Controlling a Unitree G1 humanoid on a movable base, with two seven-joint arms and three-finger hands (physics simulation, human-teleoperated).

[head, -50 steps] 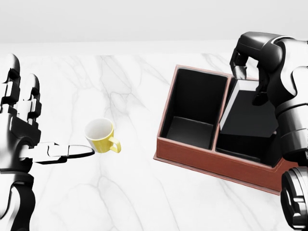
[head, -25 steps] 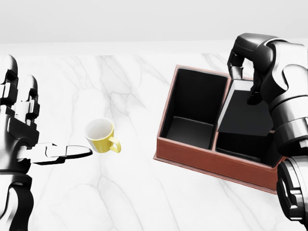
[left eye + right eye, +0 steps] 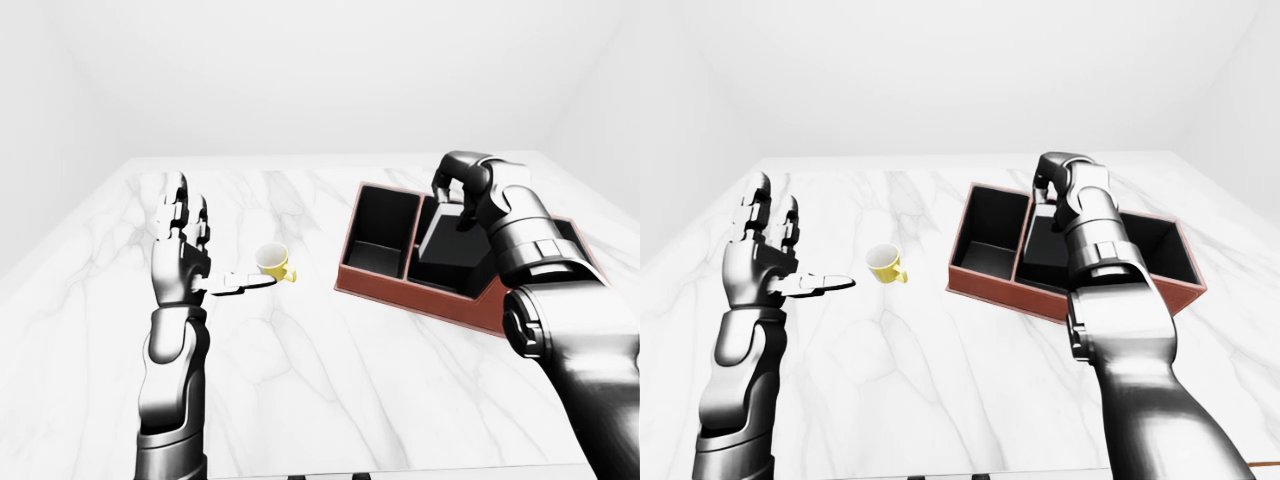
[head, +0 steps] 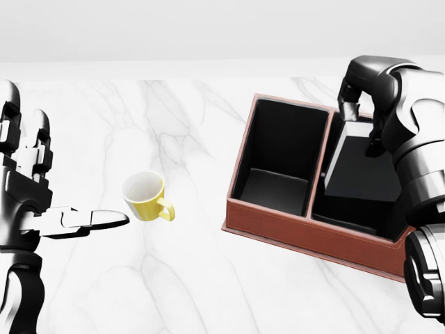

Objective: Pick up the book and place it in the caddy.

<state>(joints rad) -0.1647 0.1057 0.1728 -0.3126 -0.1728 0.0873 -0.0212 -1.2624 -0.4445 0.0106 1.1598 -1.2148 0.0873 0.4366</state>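
A white marble bench (image 3: 330, 400) fills a plain pale room; its near edge shows at the bottom of the eye views, and a broad bare stretch of marble lies between that edge and the things on it; more bare marble runs beyond them to the far edge under the white wall. At the left of the head view the left hand (image 4: 31, 202) is raised upright, fingers spread wide, thumb stretched level toward a yellow cup (image 4: 145, 196) that stands just beside its tip; whether they touch I cannot tell. To the right sits the caddy (image 4: 306, 233), a red-brown box with dark compartments, set askew to the bench edges; its left compartment is open and dark. Over the middle compartment the book (image 4: 361, 167), a dark slab with a pale page edge, hangs tilted, its lower end down inside the walls. The right hand (image 4: 361, 104) curls down from above, fingers closed on the book's upper end; the right forearm rises steeply along the right edge of the view.
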